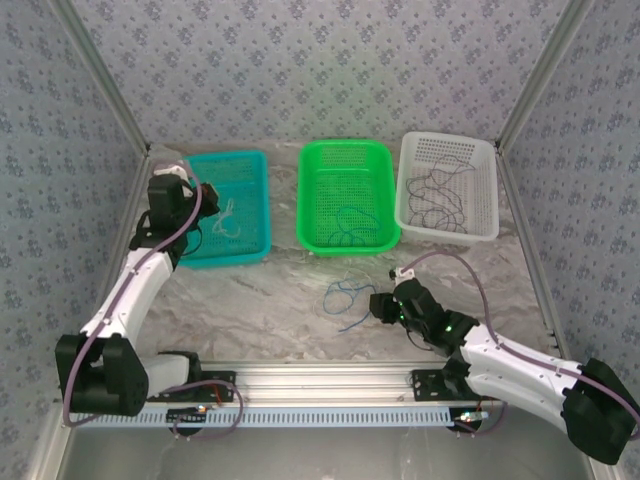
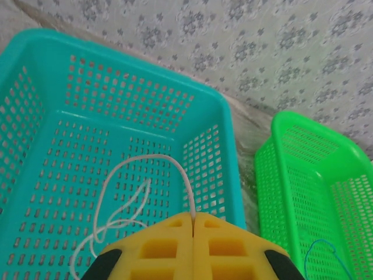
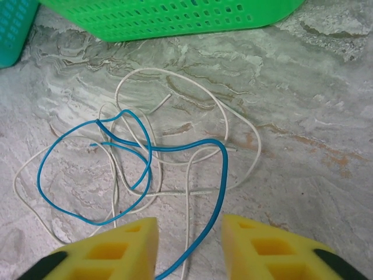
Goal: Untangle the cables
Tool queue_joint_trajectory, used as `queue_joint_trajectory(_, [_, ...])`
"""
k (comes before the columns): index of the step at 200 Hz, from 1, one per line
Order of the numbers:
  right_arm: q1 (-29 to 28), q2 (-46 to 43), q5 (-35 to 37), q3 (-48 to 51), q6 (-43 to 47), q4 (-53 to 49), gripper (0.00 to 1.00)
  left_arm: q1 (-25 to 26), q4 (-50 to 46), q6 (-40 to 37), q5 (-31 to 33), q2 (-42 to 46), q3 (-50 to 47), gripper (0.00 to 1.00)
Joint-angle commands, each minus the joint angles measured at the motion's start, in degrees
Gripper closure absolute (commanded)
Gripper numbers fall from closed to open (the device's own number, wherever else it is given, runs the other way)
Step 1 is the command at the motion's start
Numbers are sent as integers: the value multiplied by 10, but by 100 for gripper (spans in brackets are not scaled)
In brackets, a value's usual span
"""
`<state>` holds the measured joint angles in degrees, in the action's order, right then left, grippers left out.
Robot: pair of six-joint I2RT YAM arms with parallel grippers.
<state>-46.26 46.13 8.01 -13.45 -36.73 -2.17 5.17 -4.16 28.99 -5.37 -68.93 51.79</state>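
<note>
Right gripper (image 3: 189,233) gapes astride blue cable (image 3: 225,166); left gripper (image 2: 193,221) seemingly pinches white cable (image 2: 145,156).

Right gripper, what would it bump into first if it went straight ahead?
Most likely the blue cable, lying just ahead of the open right gripper, tangled with the pale cable on the table. The green basket sits farther on, though depth is unclear.

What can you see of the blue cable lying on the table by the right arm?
The blue cable is a thin, glossy, flexible wire lying flat on the marble table, in front of the green basket. It curls into a loop, then sweeps down between the parted fingers of the right gripper. A pale cable crosses it repeatedly.
</note>
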Motion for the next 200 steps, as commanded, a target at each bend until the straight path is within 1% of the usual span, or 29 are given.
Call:
queue_joint_trajectory(1, [5,1,-4,-17,2,-5,58,-5,-7,13,-5,-5,2,91])
queue_joint_trajectory(7, [6,2,-4,-18,2,-5,57,-5,-12,14,-4,-8,1,88])
queue_joint_trajectory(16, [6,4,-5,-21,2,-8,55,-5,-18,17,-6,-9,-2,80])
queue_joint_trajectory(18, [6,6,-4,-22,16,-8,54,-5,-19,18,-6,-9,-4,79])
queue_joint_trajectory(24, [8,8,-3,-25,21,-12,52,-4,-19,21,-7,-7,-7,73])
queue_joint_trajectory(31, [9,12,0,-28,20,-19,51,-5,-17,25,-9,-3,-13,63])
queue_joint_trajectory(45, [12,19,0,-33,19,-25,49,-1,-20,27,-5,5,-23,36])
queue_joint_trajectory(55, [16,24,-3,-35,17,-27,49,4,-34,27,12,12,-23,25])
queue_joint_trajectory(66, [22,29,-1,-39,13,-34,49,14,-54,22,32,18,-19,15])
queue_joint_trajectory(81, [29,37,-1,-43,11,-47,50,39,-67,9,54,30,-17,9])
queue_joint_trajectory(93, [34,45,-4,-48,11,-56,50,67,-70,-2,81,45,-18,1])
queue_joint_trajectory(114, [36,62,-9,-53,11,-57,50,126,-63,-30,120,72,-27,0])
queue_joint_trajectory(137, [39,100,-11,-63,11,-66,52,178,-50,-43,129,98,-44,0])
queue_joint_trajectory(171, [39,172,-24,-82,11,-44,53,226,-31,-41,120,124,-73,1])
queue_joint_trajectory(189, [39,201,-28,-92,11,-24,59,240,-30,-41,124,129,-85,0])
queue_joint_trajectory(200, [40,217,-27,-100,11,-22,64,244,-30,-37,125,133,-91,1])
